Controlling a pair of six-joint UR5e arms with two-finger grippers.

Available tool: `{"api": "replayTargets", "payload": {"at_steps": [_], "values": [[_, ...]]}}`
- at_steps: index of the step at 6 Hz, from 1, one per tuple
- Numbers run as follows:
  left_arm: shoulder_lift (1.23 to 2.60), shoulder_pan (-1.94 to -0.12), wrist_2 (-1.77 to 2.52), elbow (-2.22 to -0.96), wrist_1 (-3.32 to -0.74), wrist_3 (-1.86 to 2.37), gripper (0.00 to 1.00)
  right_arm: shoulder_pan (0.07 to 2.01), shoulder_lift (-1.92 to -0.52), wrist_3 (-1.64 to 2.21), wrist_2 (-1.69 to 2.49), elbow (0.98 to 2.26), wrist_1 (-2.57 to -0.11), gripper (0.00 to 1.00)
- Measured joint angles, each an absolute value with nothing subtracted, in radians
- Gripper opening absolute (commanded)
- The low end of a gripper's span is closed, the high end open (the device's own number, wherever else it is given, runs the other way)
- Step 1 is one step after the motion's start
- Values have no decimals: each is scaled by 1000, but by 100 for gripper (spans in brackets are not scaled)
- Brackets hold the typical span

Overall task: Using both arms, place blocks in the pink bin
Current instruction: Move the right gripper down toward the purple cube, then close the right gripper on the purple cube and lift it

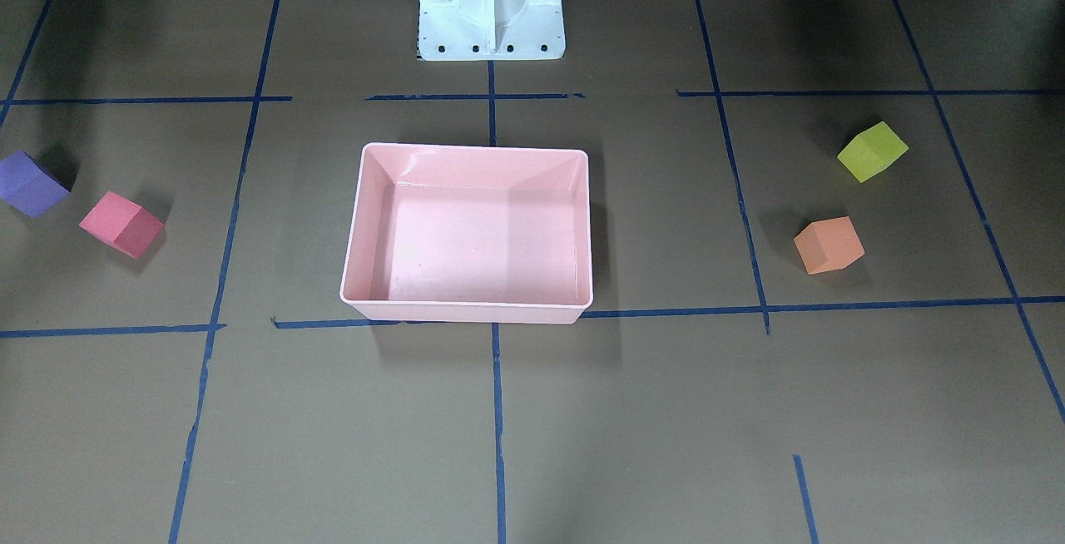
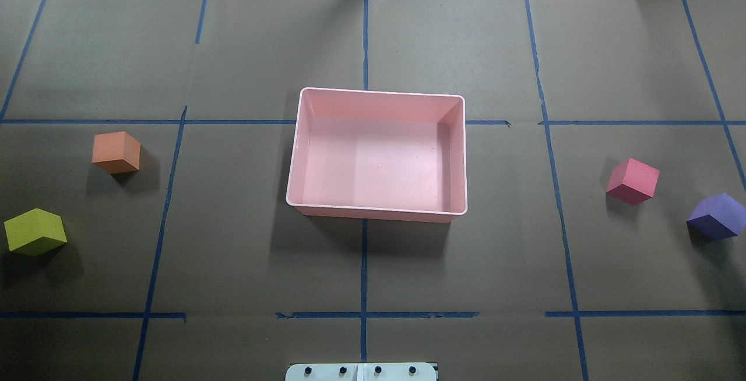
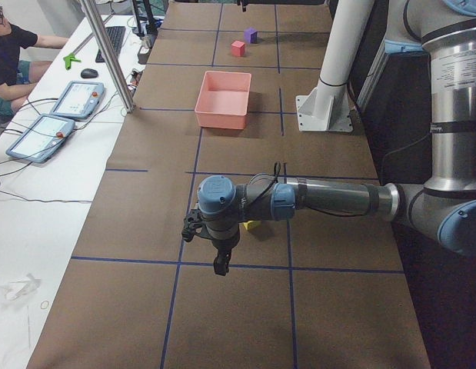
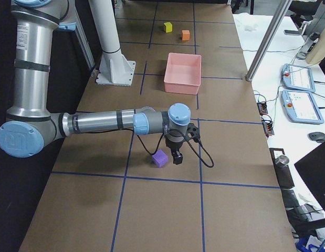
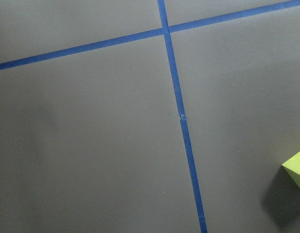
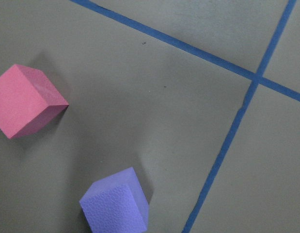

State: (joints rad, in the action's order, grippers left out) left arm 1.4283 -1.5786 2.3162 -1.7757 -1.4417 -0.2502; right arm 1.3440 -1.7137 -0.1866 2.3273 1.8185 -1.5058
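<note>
**Pink bin** (image 2: 376, 159): stands at the centre of the worktop (image 2: 373, 276), long sides parallel to the robot's edge.

**Orange block** (image 2: 116, 151) and **yellow-green block** (image 2: 35, 230): lie on the worktop toward the end on the robot's left, apart from each other. The yellow-green one is closer to that end and to the robot's edge.

**Red-pink block** (image 2: 633, 181) and **purple block** (image 2: 717, 216): lie toward the opposite end, apart from each other, the purple one closer to that end.

All four blocks are outside the bin and well apart from it.

**Left fingers** (image 3: 221, 265): hang pointing down over the left end, near the yellow-green block. They are seen from the side only, so I cannot tell whether they are spread or pressed together.

**Right fingers** (image 4: 176, 156): hang pointing down over the right end, well above the purple block's height and off to its side. Their state likewise cannot be told.

**White pedestal** (image 1: 491, 3): stands at the middle of the robot's edge.
</note>
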Motion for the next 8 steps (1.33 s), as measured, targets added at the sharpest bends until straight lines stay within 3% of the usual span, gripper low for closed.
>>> {"api": "replayTargets", "payload": {"at_steps": [3, 7, 8], "values": [[1424, -1578, 2317, -1778, -1440, -250, 100, 1178, -1757, -180, 2262, 1796, -1346, 100], [1424, -1578, 2317, -1778, -1441, -250, 100, 1051, -1771, -181, 2209, 1727, -1321, 97], [1424, -1578, 2317, -1778, -1442, -250, 100, 1036, -1769, -181, 2193, 1717, -1321, 64]]}}
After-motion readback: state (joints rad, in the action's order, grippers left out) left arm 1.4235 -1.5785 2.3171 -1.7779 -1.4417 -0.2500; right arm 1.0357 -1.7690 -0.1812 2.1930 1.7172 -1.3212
